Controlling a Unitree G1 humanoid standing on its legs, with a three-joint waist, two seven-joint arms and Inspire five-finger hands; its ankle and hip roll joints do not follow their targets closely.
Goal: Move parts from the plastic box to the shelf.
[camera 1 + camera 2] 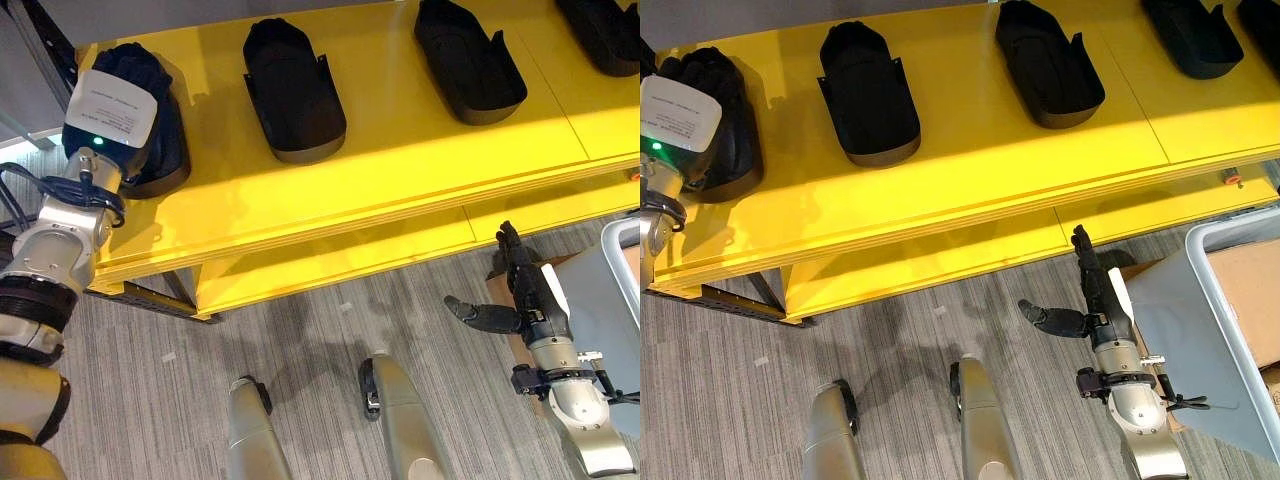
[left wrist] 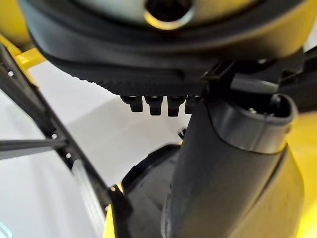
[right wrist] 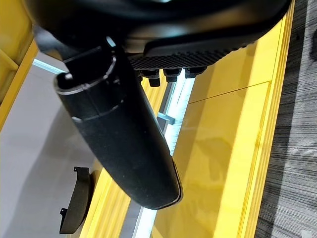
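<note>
Left eye view first: a black part (image 1: 165, 140) sits at the far left end of the yellow shelf (image 1: 400, 150), at about ten o'clock in the scene, long axis running from the shelf's front edge towards its back, same as its three neighbours (image 1: 293, 90) along the row. Left hand (image 1: 130, 65) is right on top of it, wrist camera over the near end. Fingers are past that bulk, spread open, not gripping. Right hand (image 1: 1090, 290) hangs low at four o'clock, below the shelf's front edge, fingers straight, thumb out, holding nothing. Just beside it, the grey plastic box (image 1: 1230, 232). My call: the right hand is nearer for the next pick.
</note>
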